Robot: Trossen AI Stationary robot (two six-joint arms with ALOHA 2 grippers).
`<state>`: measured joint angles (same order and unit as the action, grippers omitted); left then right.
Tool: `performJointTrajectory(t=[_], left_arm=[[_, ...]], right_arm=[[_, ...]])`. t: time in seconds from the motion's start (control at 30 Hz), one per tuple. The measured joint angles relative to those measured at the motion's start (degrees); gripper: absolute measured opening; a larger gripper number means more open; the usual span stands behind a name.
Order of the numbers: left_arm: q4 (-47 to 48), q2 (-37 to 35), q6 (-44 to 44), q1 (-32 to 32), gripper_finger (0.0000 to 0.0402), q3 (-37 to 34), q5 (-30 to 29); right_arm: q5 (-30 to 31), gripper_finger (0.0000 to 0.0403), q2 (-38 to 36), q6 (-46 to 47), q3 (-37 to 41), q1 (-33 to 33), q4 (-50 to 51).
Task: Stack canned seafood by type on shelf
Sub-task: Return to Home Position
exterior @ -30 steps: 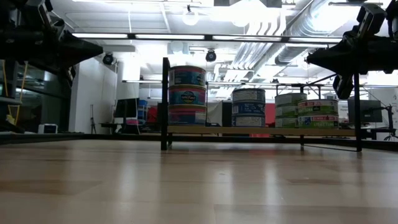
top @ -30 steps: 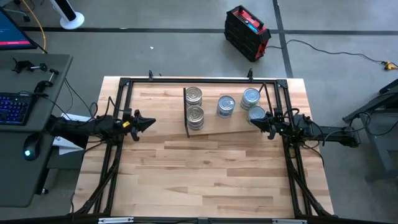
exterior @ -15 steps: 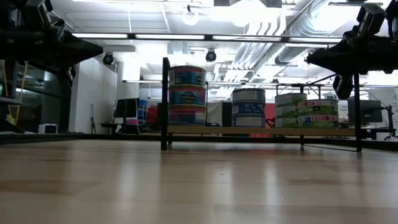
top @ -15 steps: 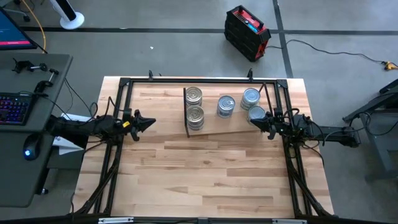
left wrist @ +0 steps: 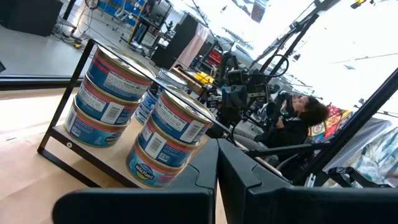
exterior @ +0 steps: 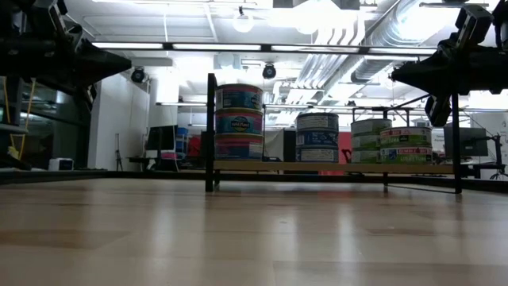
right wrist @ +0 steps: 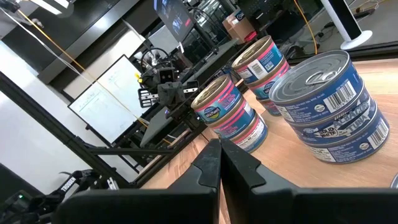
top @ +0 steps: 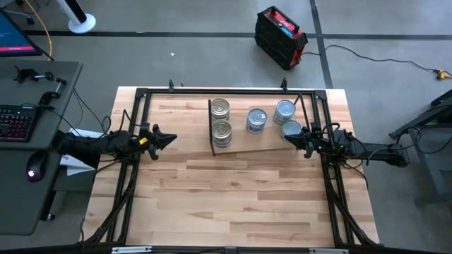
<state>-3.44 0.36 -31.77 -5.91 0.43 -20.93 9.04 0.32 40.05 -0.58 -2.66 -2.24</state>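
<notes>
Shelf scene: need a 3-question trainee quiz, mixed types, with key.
1. True or false: the left gripper and right gripper both hold nothing.
2. High view: how many tin stacks stand on the shelf? A) 3 B) 5 C) 7
3. Fill in: in the low view, the tallest stack is ___ tins high.
Key: 1 true; 2 B; 3 three.
</notes>
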Motion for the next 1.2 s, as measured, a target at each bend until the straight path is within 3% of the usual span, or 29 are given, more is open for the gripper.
performJointTrajectory(t=[0.3, 0.43, 0.67, 0.9, 1.2], left_arm=[[0.0, 0.0, -0.02, 0.0, 0.0001, 0.0, 0.0], [0.0, 0.0, -0.01, -0.02, 0.0001, 0.0, 0.0], [0.06, 0.0, -0.02, -0.02, 0.0001, 0.0, 0.0], [0.09, 0.0, -0.02, -0.02, 0.0001, 0.0, 0.02], [0.13, 0.0, -0.01, -0.02, 0.0001, 0.0, 0.02]], right_arm=[[-0.31, 0.0, -0.09, 0.0, 0.0, 0.06, 0.0], [-4.5, 0.0, -0.27, -3.17, 0.0, 1.12, 0.72], [-6.78, 0.0, -0.28, -32.52, 0.0, 2.45, 1.14], [-7.26, 0.0, -0.28, -50.32, 0.0, 2.44, 1.18], [-7.21, 0.0, 0.05, -45.82, 0.0, 2.28, 1.18]])
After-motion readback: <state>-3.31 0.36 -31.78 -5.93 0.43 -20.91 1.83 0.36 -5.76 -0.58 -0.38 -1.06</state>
